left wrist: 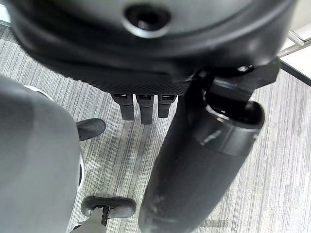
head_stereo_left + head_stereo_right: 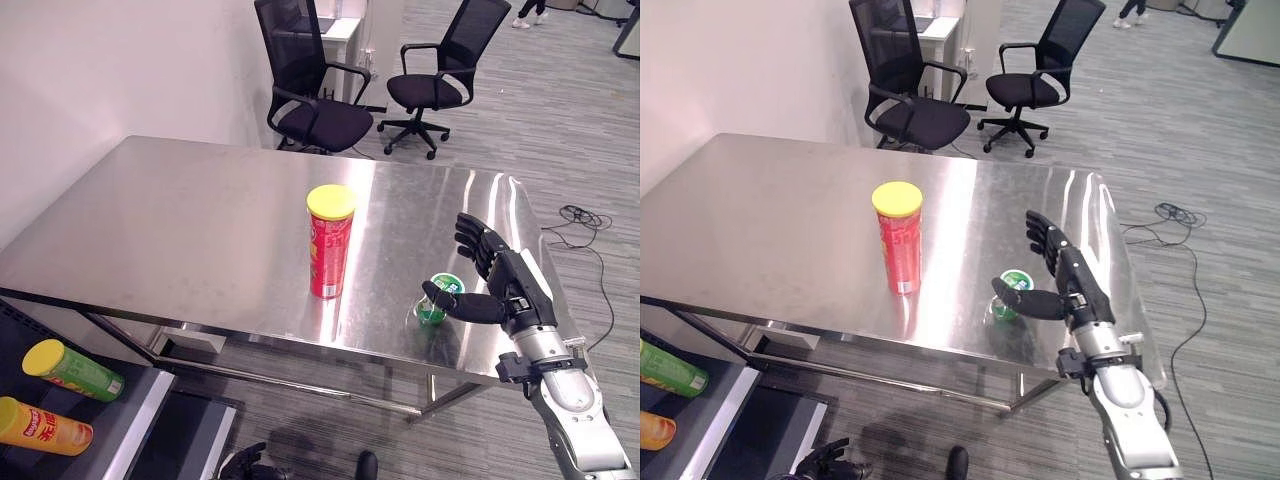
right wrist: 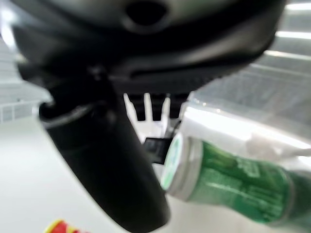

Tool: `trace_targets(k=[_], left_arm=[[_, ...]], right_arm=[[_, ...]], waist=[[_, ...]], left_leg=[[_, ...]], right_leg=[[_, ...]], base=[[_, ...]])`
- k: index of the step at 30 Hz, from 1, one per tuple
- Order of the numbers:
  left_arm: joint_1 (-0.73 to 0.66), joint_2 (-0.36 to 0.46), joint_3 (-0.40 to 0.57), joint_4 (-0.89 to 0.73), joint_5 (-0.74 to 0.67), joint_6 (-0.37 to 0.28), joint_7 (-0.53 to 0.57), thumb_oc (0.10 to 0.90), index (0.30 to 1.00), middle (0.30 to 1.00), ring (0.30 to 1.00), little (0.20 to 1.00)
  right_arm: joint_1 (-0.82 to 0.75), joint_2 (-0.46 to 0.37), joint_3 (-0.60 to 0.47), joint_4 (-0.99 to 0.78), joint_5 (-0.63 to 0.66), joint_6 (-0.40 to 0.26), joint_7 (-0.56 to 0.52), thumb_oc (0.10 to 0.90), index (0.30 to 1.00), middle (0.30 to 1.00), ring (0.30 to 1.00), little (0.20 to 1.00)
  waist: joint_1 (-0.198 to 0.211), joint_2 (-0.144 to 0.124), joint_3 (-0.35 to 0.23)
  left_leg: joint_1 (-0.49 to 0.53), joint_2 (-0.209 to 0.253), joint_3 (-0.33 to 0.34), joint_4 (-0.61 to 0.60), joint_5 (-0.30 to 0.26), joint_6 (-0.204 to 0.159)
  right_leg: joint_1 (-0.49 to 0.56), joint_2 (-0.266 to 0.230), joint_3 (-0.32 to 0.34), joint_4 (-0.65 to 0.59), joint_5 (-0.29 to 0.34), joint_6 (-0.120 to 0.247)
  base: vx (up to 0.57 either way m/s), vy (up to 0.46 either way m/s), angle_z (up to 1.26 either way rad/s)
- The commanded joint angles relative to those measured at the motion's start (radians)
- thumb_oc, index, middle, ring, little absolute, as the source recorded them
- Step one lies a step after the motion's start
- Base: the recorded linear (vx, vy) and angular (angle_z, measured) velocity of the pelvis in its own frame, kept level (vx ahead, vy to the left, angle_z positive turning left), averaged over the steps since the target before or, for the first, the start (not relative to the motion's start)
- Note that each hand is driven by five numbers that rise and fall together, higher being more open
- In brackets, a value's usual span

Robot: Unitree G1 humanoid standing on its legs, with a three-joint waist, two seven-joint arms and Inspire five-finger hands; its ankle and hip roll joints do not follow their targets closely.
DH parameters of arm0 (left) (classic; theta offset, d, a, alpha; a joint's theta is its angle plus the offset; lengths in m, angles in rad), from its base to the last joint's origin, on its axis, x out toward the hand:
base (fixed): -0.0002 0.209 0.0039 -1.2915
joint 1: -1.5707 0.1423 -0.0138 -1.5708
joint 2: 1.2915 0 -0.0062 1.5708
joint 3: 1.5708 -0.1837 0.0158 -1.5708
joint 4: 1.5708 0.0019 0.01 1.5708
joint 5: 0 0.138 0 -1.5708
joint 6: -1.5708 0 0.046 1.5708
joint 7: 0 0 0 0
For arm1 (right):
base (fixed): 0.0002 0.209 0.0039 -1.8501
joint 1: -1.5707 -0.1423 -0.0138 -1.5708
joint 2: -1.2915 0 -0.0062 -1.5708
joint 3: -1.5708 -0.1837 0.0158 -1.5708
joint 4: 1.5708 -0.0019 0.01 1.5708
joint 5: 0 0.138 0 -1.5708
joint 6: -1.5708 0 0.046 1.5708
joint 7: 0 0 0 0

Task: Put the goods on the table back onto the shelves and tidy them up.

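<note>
Both eye views look down from the head at the steel table (image 2: 200, 230), sharing the red can (image 2: 899, 238) to the left of the right hand (image 2: 500, 285). The right wrist view sits very close behind its thumb, apparently facing a green can (image 3: 233, 179). The left wrist view faces the floor (image 1: 272, 145) past the left hand (image 1: 141, 104).

A green can (image 3: 233, 187) lies just beside the right robot hand (image 3: 107, 160), whose fingers look straight, apparently untouched.

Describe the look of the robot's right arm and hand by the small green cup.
The right hand is dark, nearly black, with segmented jointed fingers and a thick rounded thumb. It joins a black wrist collar, and behind that the forearm is a smooth silver-grey shell.
</note>
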Motion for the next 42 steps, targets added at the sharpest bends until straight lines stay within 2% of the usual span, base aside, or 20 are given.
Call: trace_targets(k=[1, 10, 22, 42], left_arm=[[-0.030, 0.010, -0.022, -0.001, 0.018, -0.047, 0.005, 0.800, 0.900, 0.900, 0.900, 0.900], [-0.020, 0.013, -0.031, -0.013, 0.031, -0.050, 0.008, 0.800, 0.900, 0.900, 0.900, 0.900], [-0.023, 0.023, -0.069, -0.028, 0.105, -0.058, 0.031, 0.800, 0.900, 0.900, 0.900, 0.900], [-0.012, 0.038, -0.100, -0.061, 0.172, -0.067, 0.059, 0.800, 0.900, 0.900, 0.900, 0.900]], right_arm=[[-0.041, 0.041, -0.073, -0.033, -0.006, -0.065, -0.021, 0.800, 0.900, 0.900, 0.900, 0.900], [-0.022, 0.064, -0.026, 0.016, -0.011, -0.053, -0.003, 0.800, 0.900, 0.900, 0.900, 0.900], [-0.043, 0.088, -0.016, 0.020, -0.012, -0.075, -0.032, 0.800, 0.900, 0.900, 0.900, 0.900], [-0.005, 0.118, -0.067, 0.055, -0.015, -0.082, -0.083, 0.800, 0.900, 0.900, 0.900, 0.900]], waist=[[0.014, -0.054, -0.034], [0.019, -0.051, -0.033], [0.022, -0.050, -0.035], [0.014, -0.047, -0.033]], left_leg=[[-0.027, 0.034, -0.015, 0.003, 0.011, -0.037], [-0.024, 0.034, -0.020, 0.003, 0.009, -0.039], [-0.020, 0.027, -0.022, 0.003, 0.001, -0.035], [-0.011, 0.022, -0.019, 0.003, -0.009, -0.030]], right_leg=[[0.150, -0.079, 0.024, 0.019, -0.119, 0.109], [0.154, -0.079, 0.015, 0.018, -0.121, 0.107], [0.158, -0.085, 0.010, 0.018, -0.119, 0.111], [0.157, -0.087, 0.015, 0.021, -0.119, 0.113]], base=[[0.00, 0.000, 0.00], [0.00, 0.000, 0.00], [0.00, 0.000, 0.00], [0.00, 0.000, 0.00]])
